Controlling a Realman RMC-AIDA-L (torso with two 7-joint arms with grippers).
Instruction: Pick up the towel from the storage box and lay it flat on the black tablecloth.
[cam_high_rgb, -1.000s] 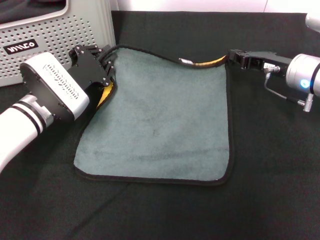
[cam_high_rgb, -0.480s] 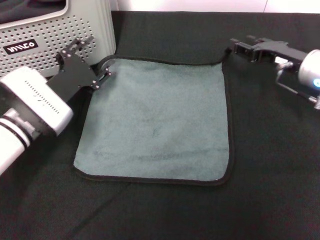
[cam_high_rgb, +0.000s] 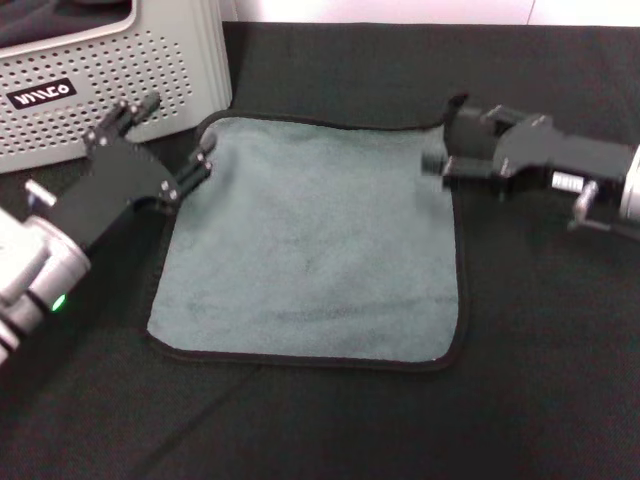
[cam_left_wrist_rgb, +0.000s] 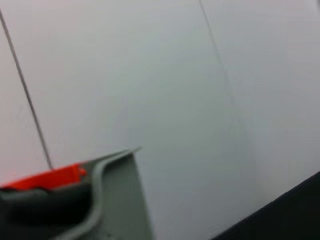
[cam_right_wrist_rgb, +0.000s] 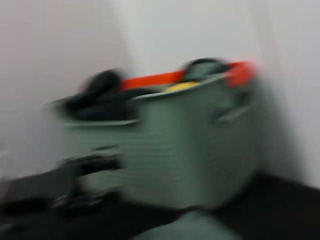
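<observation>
- The towel (cam_high_rgb: 312, 255) lies spread grey-green side up on the black tablecloth (cam_high_rgb: 540, 380), out of the storage box (cam_high_rgb: 120, 70); its black edging traces a nearly square outline, slightly longer from near to far, and the far right corner is turned up.
- Our left gripper (cam_high_rgb: 165, 140) hangs just off the towel's far left corner, fingers spread and holding nothing; the towel lies to its right and nearer side.
- Our right gripper (cam_high_rgb: 440, 135) sits at the far right corner, over or just beside the edging; its fingers are apart, and nothing appears to hang from it.
- We judge the laying step essentially done, but the coming move likely brings both grippers nearer, over the cloth.
- The storage box stands at the far left, just behind our left gripper, the one thing that arm must avoid; the wrist views show dark, red and yellow items in the box.
- Elsewhere only bare tablecloth surrounds the towel.
</observation>
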